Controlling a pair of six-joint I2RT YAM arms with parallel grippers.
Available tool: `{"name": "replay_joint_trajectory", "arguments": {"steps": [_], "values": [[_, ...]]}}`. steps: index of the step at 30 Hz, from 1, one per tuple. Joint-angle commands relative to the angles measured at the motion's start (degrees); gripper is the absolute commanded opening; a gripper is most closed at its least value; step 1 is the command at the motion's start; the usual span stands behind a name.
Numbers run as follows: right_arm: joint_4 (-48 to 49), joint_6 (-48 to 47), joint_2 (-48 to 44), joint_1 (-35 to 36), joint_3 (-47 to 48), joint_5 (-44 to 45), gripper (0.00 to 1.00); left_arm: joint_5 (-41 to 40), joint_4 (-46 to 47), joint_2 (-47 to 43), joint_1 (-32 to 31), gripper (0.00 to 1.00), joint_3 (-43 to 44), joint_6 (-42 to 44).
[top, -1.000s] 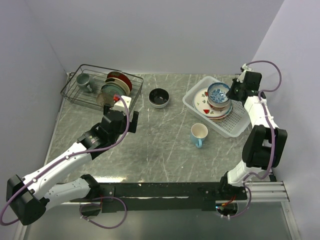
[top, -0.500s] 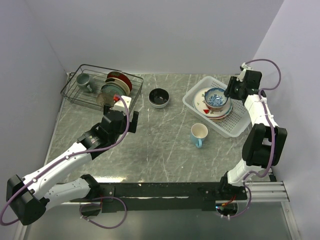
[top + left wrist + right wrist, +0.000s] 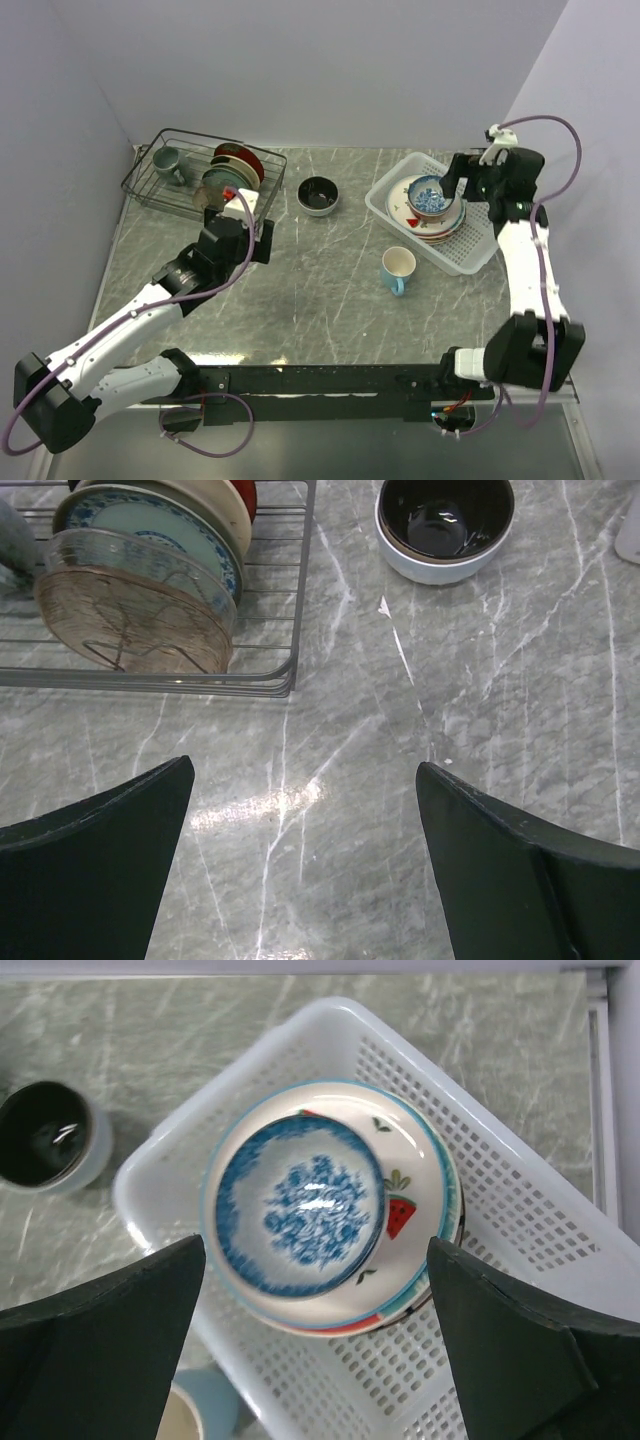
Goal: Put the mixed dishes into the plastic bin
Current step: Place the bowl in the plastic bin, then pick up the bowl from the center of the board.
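- Right wrist view: hovering over blue-patterned bowl in plastic bin, right fingers spread wide, empty.
- Holding left fingers apart, empty, with cream-and-dark bowl at 1 o'clock.

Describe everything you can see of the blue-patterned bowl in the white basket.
The blue-patterned bowl is round and looks like glazed ceramic: white inside, with a dense blue floral motif at the centre, a blue band round the wall and a thin dark rim. It sits upright and empty on the top plate, white with a watermelon mark, of a stack inside the plastic bin. Only that plate appears to touch it. The right tool hangs open above it.
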Motion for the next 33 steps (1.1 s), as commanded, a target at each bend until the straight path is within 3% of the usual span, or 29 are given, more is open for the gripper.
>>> {"name": "replay_joint_trajectory", "arguments": {"steps": [1, 13, 23, 26, 33], "values": [[4.5, -3.7, -9.2, -0.9, -5.9, -6.1, 1.00, 5.5, 2.0, -0.9, 2.4, 0.99, -0.1, -1.0], [13.8, -1.5, -29.4, -7.7, -23.7, -18.6, 1.00, 16.4, 3.6, -1.4, 7.6, 0.99, -0.2, -6.0], [13.9, -1.1, -31.0, -13.0, -28.1, -26.9, 1.00, 26.9, 8.6, 1.9, 8.5, 0.99, -0.9, -16.5], [13.2, -1.3, -31.5, -13.2, -27.5, -27.7, 1.00, 31.8, 11.4, 3.3, 8.5, 0.99, -1.3, -21.3], [12.5, -0.9, -32.2, -13.1, -26.8, -27.6, 1.00, 35.1, 14.9, 8.5, 8.4, 0.99, 2.8, -28.2]]}}
